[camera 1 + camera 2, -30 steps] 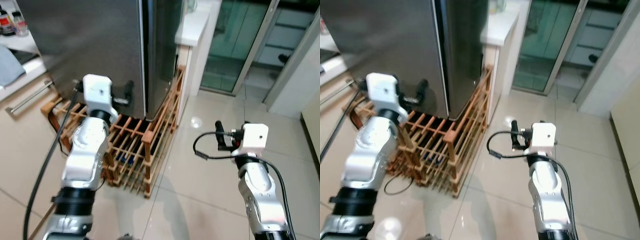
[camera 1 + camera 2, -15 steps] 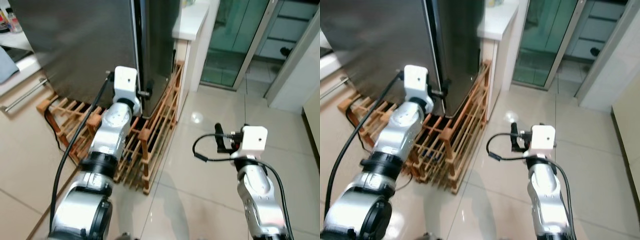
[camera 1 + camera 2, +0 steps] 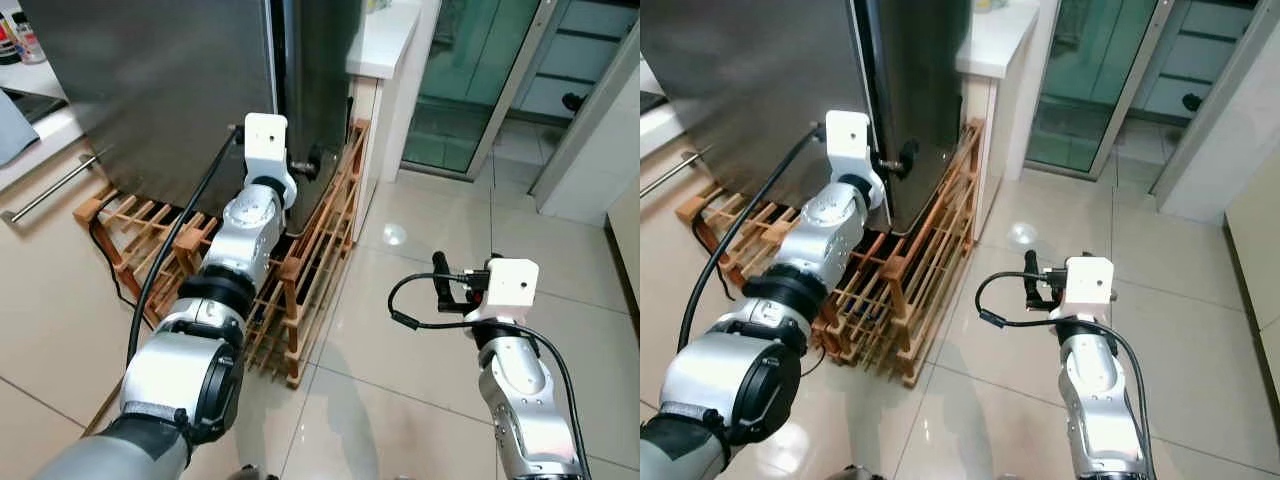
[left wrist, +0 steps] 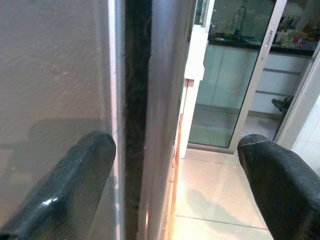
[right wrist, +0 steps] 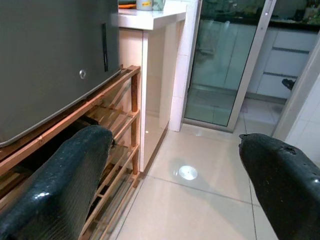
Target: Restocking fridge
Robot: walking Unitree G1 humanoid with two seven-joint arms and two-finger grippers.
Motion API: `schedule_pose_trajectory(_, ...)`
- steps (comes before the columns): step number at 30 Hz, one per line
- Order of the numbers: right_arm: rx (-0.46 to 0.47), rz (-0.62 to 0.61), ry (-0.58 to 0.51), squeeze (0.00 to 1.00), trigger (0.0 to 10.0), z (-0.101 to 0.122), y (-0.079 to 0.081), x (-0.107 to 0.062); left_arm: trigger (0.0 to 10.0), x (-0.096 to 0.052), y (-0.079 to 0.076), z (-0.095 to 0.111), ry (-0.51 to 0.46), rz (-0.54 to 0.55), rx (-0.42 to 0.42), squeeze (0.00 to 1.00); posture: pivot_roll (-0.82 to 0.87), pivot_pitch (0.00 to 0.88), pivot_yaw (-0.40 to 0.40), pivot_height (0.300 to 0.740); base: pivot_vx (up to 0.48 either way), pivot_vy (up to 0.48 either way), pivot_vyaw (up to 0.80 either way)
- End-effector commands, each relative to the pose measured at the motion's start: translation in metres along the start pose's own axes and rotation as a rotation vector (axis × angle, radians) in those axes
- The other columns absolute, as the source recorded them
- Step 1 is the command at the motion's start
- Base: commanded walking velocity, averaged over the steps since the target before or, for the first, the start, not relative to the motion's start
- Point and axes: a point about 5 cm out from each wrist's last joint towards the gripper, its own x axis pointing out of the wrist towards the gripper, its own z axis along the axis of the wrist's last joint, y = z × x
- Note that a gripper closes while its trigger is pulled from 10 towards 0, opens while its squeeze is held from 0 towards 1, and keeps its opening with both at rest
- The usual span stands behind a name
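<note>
Fridge: tall, steel-grey, standing on the wooden rack; door shut, with a dark vertical seam running down its front corner edge.
Fridge position: at the upper left of the head views, set against a white counter on its far side.
Left gripper: raised to the fridge's front corner, low on the cabinet just above the rack. Fingers spread wide, astride the corner: one finger lies against the door face beside the seam, the other stands off in open air past the fridge's side. Nothing is held between them.
Left arm: stretched forward from the lower left toward the fridge, a black cable trailing along it.
Right gripper: held low, well apart from the fridge, over the tiled floor. Fingers wide apart, empty, pointing ahead past the rack, toward the glass sliding door.
Wooden rack: slatted, brown, lying under and around the base of the fridge.
White counter: just beside the fridge; small items on top, too small to identify.
Glass sliding door: beyond the counter, away from the fridge.
Floor: glossy beige tile, with a bright light reflection near the rack.
</note>
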Motion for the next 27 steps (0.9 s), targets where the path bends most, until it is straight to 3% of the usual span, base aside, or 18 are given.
schedule_pose_trajectory(1, -0.012, -0.014, 0.001, 0.00, 10.0, 0.001, -0.005, -0.003, 10.0, 0.003, -0.002, 0.006, -0.015, 0.009, -0.020, 0.00, -0.13, 0.000, 0.000, 0.740, 0.000, 0.000, 0.00)
schedule_pose_trajectory(13, -0.025, -0.013, 0.007, 0.00, 10.0, 0.002, -0.006, -0.006, 10.0, 0.011, -0.018, 0.018, -0.029, -0.017, -0.028, 0.00, -0.16, 0.000, 0.015, 0.740, 0.000, 0.000, 0.00)
schedule_pose_trajectory(27, -0.032, -0.021, 0.018, 0.00, 10.0, 0.000, -0.008, -0.009, 10.0, 0.014, -0.018, 0.021, -0.001, 0.100, 0.016, 0.00, -0.18, 0.000, 0.030, 0.740, 0.000, 0.000, 0.00)
